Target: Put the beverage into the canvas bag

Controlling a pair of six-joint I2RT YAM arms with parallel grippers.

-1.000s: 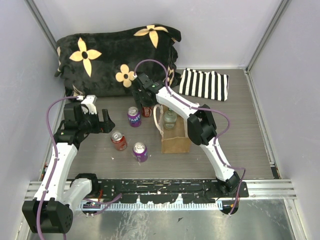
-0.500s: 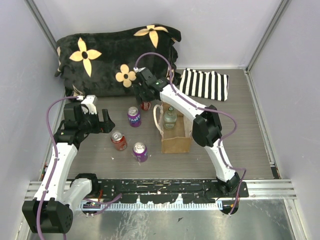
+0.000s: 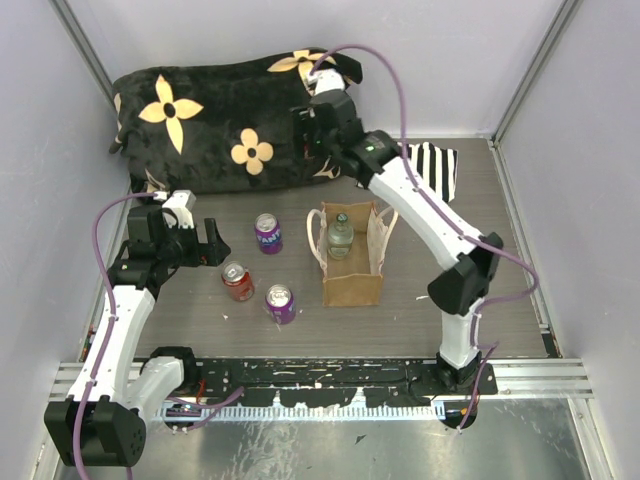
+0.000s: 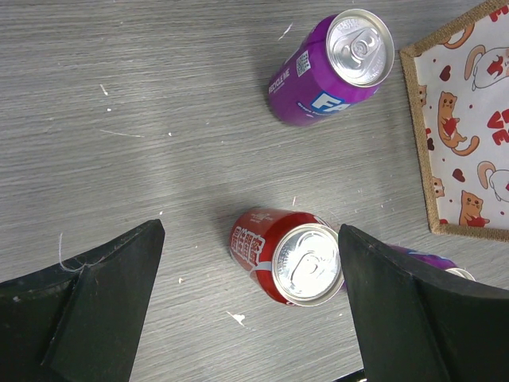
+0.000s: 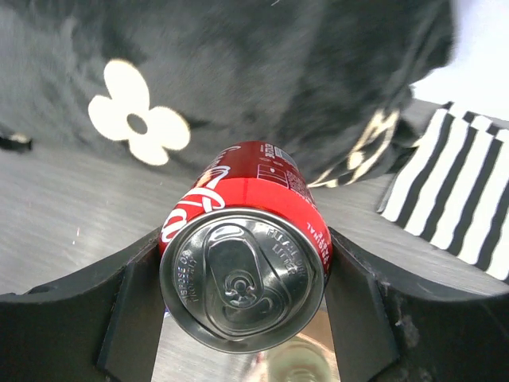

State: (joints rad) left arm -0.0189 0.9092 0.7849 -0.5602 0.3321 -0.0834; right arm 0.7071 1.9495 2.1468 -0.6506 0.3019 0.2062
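Right pincer is clamping the red can, now lifted off the table and hanging over the far blanket. Bag is sitting mid-table, bottle already inside. I'm judging carry-back over its mouth comes next. Left pincer is idling, fingers spread.

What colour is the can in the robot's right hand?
The can is red with white writing and a silver top, clearest in the right wrist view.
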